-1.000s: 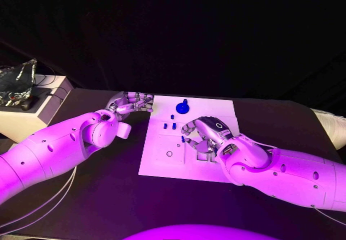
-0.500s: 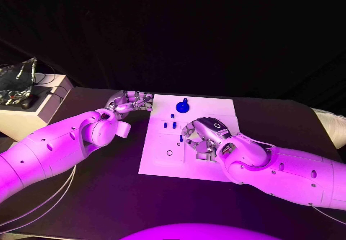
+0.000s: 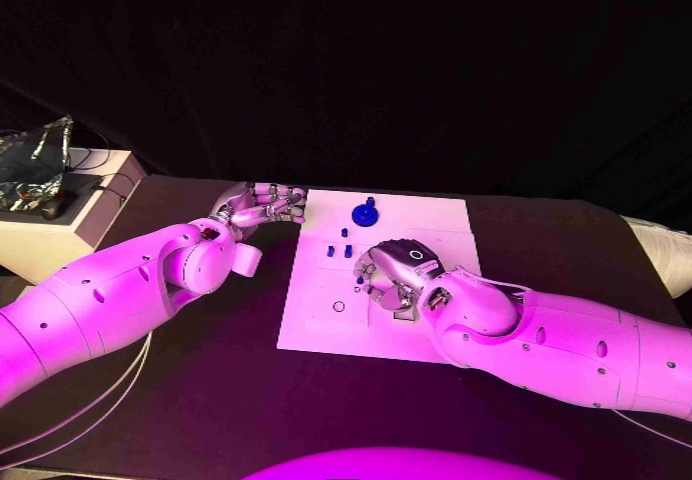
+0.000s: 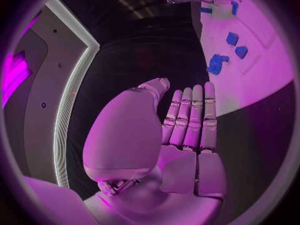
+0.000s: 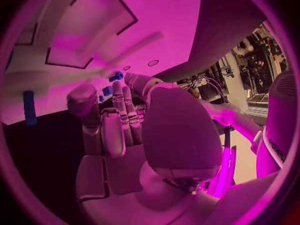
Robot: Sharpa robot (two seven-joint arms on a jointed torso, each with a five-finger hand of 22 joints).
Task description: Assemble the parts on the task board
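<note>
The white task board (image 3: 320, 320) lies in the middle of the black table. A round blue part (image 3: 365, 213) sits near its far edge, with small blue pegs (image 3: 338, 250) just in front of it. My right hand (image 3: 398, 276) hovers over the board's middle, fingers curled down beside the pegs. In the right wrist view its thumb and fingers (image 5: 119, 105) stand apart, with blue pegs (image 5: 116, 76) just beyond the tips and one gripped between thumb and fingertips. My left hand (image 3: 263, 208) hovers at the board's far left corner, fingers (image 4: 190, 115) straight and together, holding nothing. Blue parts (image 4: 217, 64) lie beyond it.
A beige box (image 3: 58, 215) with cables and a crumpled silver thing stands at the table's far left. The board has dark-outlined recesses (image 5: 69, 57) and small round holes (image 3: 338, 307). Bare black table (image 3: 216, 400) lies in front of the board.
My right hand has slid a little to the left and farther over the board, closer to the small pegs. The left hand has stayed where it was.
</note>
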